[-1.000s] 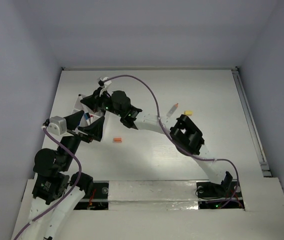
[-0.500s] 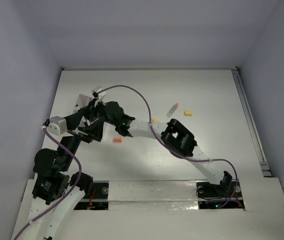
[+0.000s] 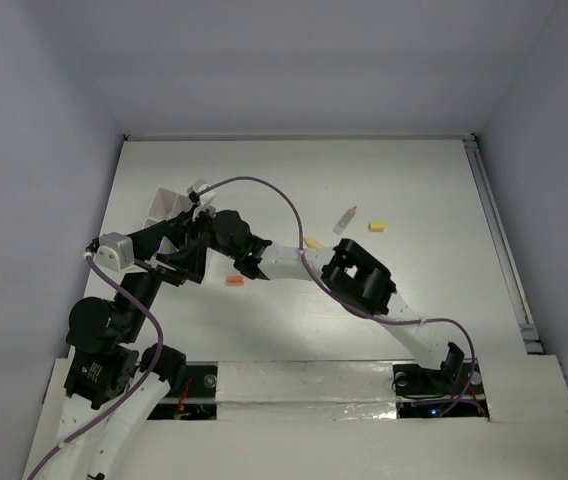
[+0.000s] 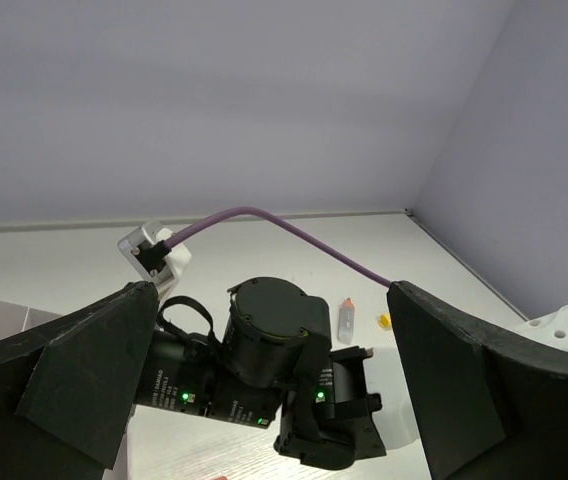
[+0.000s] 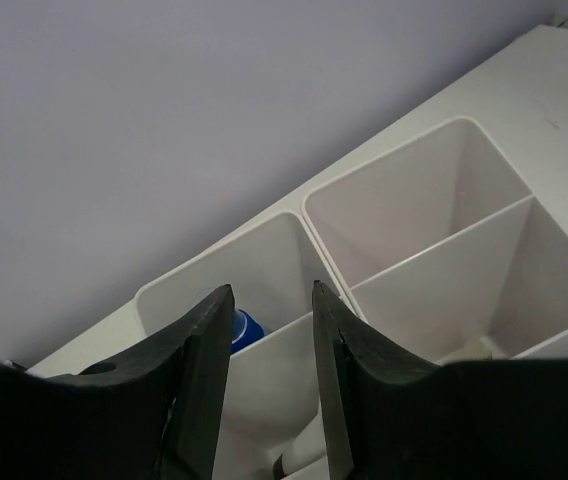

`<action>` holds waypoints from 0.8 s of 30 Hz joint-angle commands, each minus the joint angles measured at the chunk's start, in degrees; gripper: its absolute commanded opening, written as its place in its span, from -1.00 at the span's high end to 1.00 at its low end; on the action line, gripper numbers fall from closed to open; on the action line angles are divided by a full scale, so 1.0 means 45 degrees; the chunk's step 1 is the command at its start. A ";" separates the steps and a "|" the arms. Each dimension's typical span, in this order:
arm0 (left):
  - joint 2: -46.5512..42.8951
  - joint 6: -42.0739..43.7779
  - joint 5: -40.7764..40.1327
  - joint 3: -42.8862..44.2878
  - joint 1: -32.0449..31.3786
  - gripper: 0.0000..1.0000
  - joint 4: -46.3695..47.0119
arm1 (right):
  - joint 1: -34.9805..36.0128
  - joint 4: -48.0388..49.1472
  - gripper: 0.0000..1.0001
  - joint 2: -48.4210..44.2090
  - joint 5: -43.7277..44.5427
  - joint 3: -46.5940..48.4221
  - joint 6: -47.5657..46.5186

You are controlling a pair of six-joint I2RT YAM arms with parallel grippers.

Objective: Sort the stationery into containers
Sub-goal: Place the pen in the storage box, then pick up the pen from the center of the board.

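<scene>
White box (image 5: 419, 235) under now-wider right hand (image 5: 271, 335)

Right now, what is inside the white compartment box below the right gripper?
A blue cap shows in the left compartment of the white box; the far right compartment looks bare, and a pale object lies in the one next to it. Fingers of the right gripper cover the near cells; their contents are hidden.

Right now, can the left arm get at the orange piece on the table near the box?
Probably yes. The orange piece lies on the table just beyond the wide-open left gripper, with nothing on top of it. The right arm has its wrist close by, so it could crowd the approach.
</scene>
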 commanded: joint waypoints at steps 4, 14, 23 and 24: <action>0.0082 -0.0080 0.0059 -0.0029 0.0039 -0.98 0.0604 | -0.0009 0.0256 0.11 -0.2686 0.0744 -0.1030 -0.0604; 0.0024 -0.0119 0.0274 -0.0029 -0.0078 -0.98 0.0604 | -0.3657 -0.5716 0.18 -0.8837 0.1213 -0.6517 -0.0137; 0.0199 -0.0158 0.0527 0.0010 -0.0195 -0.98 0.0585 | -0.5398 -1.2869 -0.06 -1.0350 0.1684 -0.7907 -0.1736; 0.0258 -0.0158 0.0547 0.0010 -0.0195 -0.98 0.0585 | -0.5554 -1.3220 -0.08 -1.0272 0.1276 -0.7907 -0.1874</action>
